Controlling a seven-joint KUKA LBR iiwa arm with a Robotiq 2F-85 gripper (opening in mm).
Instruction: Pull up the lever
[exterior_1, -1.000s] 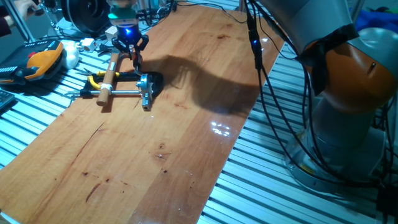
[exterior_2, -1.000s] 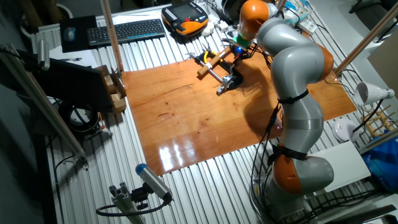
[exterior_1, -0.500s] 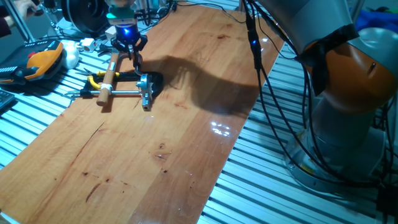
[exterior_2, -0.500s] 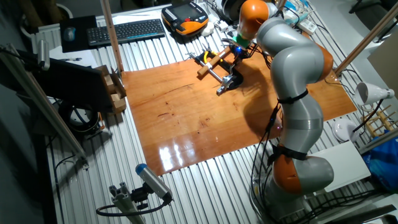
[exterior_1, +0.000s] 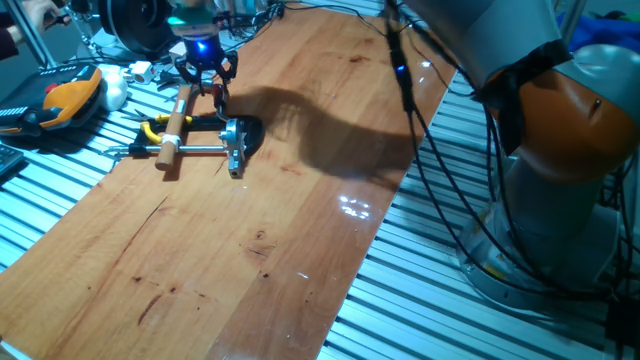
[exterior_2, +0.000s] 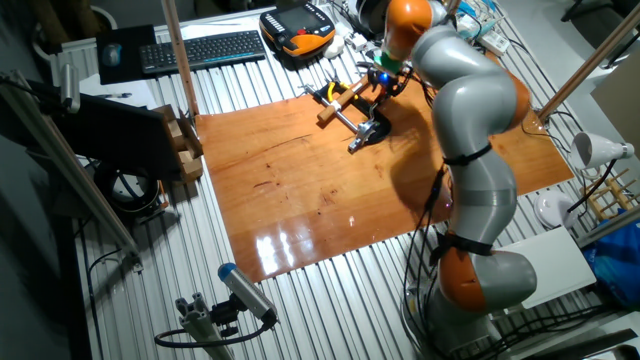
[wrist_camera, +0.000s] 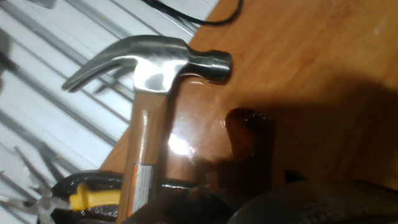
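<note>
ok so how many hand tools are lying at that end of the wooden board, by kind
steel claw hammer with a wooden handle: 1
small black clamp with a thin steel rod: 1
yellow-handled pliers: 1
total: 3

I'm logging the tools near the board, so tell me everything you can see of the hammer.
The hammer is a claw hammer: shiny steel head with a curved claw and round striking face, pale wooden handle bearing a small label. It lies on top of the other tools at the edge of the wooden board, handle crossing yellow-gripped pliers.
</note>
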